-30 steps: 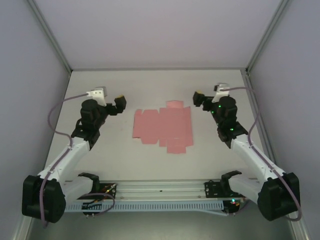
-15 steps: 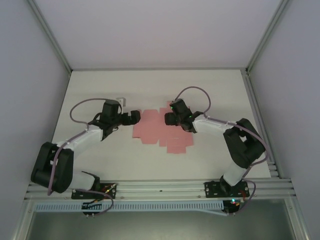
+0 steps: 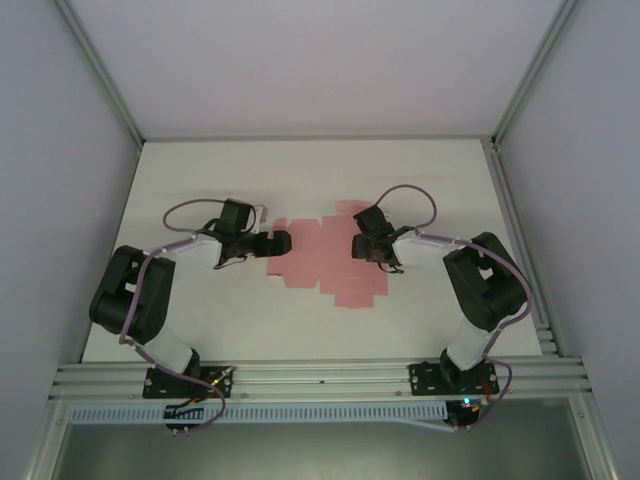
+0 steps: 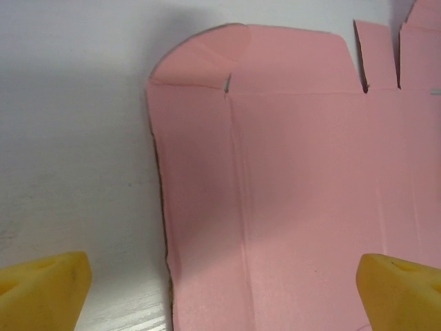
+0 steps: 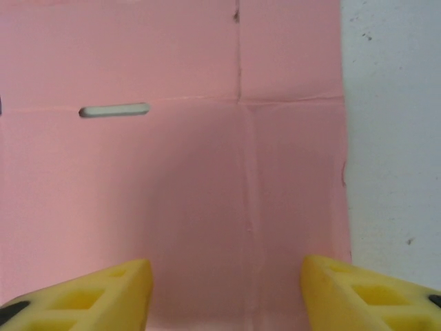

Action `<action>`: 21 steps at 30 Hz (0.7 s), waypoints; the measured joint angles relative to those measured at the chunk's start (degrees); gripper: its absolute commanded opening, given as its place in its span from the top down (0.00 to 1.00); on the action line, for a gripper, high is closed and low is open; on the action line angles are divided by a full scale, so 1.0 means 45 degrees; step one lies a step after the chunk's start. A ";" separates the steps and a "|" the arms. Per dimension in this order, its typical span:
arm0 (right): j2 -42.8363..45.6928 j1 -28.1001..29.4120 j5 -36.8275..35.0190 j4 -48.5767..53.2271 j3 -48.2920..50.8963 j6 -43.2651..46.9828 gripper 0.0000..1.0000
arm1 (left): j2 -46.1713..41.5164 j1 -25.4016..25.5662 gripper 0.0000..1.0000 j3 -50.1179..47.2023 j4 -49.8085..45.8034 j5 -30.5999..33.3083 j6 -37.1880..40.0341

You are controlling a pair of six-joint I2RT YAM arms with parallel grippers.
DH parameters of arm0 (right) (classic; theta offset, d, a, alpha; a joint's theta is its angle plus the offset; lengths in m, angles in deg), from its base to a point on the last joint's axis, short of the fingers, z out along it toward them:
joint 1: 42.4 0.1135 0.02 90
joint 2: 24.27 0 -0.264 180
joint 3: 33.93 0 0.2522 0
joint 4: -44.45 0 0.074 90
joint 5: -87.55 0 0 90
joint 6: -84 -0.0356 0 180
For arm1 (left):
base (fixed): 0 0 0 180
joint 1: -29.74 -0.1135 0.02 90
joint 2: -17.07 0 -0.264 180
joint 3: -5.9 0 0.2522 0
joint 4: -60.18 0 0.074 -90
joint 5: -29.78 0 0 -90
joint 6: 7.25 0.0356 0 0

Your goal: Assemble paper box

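Pink paper box (image 3: 330, 255) — an unfolded flat sheet in the middle of the white table (image 3: 200, 180).
Left gripper (image 3: 280, 242) hovers at its left edge, fingers wide apart; right gripper (image 3: 362, 245) over the right panels, fingers apart too, holding nothing — I think both aim at creases to begin folding. Side walls stand well apart.

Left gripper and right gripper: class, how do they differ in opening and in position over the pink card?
The left gripper's jaws stand wider than the right gripper's. The left gripper straddles the card's left edge, half over bare table; the right gripper is at the card's right edge. Both are yellow-tipped.
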 measured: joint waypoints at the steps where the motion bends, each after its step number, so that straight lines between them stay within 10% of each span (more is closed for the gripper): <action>1: 0.0010 -0.0058 0.0010 -0.0155 0.0097 -0.0068 0.43 | 0.0087 0.0000 0.05 0.0019 -0.0010 -0.0092 0.0073; 16: 0.0306 -0.0529 0.1054 -0.2317 0.1073 -0.0466 0.47 | 0.1370 -0.0233 0.31 0.0398 0.1069 -0.3084 0.0180; 21: 0.0350 -0.0641 0.1141 -0.2832 0.1326 -0.0466 0.47 | 0.1248 -0.0267 0.56 0.0389 0.1549 -0.3662 -0.0107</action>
